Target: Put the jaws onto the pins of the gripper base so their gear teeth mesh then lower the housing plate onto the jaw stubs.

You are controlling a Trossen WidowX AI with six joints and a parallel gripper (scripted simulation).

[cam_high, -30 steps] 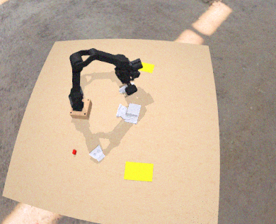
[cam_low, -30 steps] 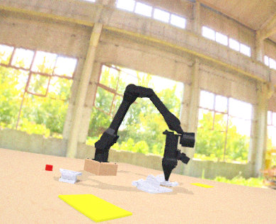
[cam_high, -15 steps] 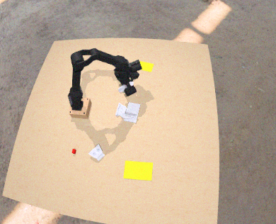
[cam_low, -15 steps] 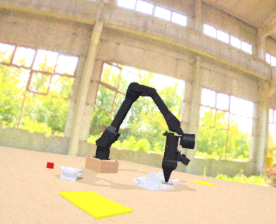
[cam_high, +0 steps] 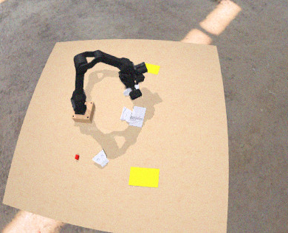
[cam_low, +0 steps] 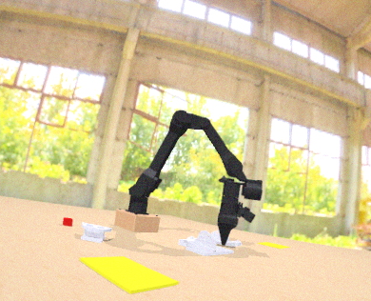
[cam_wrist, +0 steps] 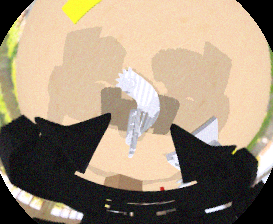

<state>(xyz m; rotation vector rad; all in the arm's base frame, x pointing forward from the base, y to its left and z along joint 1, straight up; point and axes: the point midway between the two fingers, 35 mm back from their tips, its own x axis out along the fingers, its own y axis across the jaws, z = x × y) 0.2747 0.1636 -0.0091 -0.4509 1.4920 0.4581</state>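
A loose white jaw (cam_high: pixel 127 91) (cam_low: pixel 235 243) (cam_wrist: pixel 146 95) with gear teeth at one end lies on the table. My gripper (cam_low: pixel 224 244) (cam_wrist: pixel 141 121) is open over it, one finger on each side, with nothing held. The white gripper base (cam_high: pixel 139 111) (cam_wrist: pixel 207 133) lies nearer the middle of the table. Another white toothed part, seemingly the second jaw (cam_high: pixel 125 114) (cam_wrist: pixel 172 159), is at its side; whether it sits on a pin I cannot tell. The white housing plate (cam_high: pixel 100 158) (cam_low: pixel 96 231), with two round marks, lies apart from them.
A small red cube (cam_high: pixel 77 157) (cam_low: pixel 68 222) is near the housing plate. One yellow sheet (cam_high: pixel 144 177) (cam_low: pixel 128 273) lies at the front, another yellow sheet (cam_high: pixel 153 68) (cam_low: pixel 274 245) (cam_wrist: pixel 81 9) beyond the gripper. The arm stands on a wooden block (cam_high: pixel 83 116) (cam_low: pixel 137 222).
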